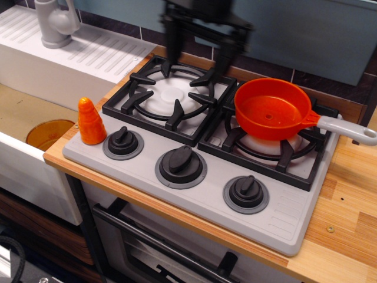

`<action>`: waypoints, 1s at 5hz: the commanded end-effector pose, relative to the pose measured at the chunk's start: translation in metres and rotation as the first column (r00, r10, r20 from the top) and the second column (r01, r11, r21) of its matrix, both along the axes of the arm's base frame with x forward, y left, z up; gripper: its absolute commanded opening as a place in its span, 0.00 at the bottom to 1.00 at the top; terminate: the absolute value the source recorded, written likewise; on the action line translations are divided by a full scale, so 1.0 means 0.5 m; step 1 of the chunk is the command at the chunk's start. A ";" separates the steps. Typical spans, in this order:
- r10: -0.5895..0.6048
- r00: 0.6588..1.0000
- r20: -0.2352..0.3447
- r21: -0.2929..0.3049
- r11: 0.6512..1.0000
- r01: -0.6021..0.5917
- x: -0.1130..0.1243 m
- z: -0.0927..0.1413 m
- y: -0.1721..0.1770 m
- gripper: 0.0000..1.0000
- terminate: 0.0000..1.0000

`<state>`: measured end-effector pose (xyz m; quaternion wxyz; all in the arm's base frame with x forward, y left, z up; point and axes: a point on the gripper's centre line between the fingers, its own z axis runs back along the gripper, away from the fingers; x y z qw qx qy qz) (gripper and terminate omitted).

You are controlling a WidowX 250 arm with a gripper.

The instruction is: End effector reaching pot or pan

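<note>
The orange toy frying pan sits on the right burner grate, its light-grey handle pointing right over the stove edge. My black gripper hangs above the back of the stove, between the left burner and the pan, blurred by motion. Its two dark fingers are spread apart and hold nothing. The right finger stands just left of and behind the pan's rim, not touching it.
An orange cone-shaped shaker stands at the stove's front left corner. An amber plate lies in the sink at left. A grey faucet stands at the back left. Three black knobs line the grey stove front.
</note>
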<state>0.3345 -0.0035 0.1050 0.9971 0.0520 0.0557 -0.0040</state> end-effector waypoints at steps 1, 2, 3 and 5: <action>0.030 0.995 0.098 -0.009 1.000 -0.029 0.044 0.013 -0.030 1.00 0.00; 0.030 0.990 0.134 -0.017 0.999 -0.028 0.060 -0.019 -0.043 1.00 0.00; 0.031 0.986 0.163 -0.037 0.999 -0.026 0.072 -0.053 -0.049 1.00 0.00; 0.056 0.983 0.176 -0.053 0.997 -0.047 0.069 -0.097 -0.068 1.00 0.00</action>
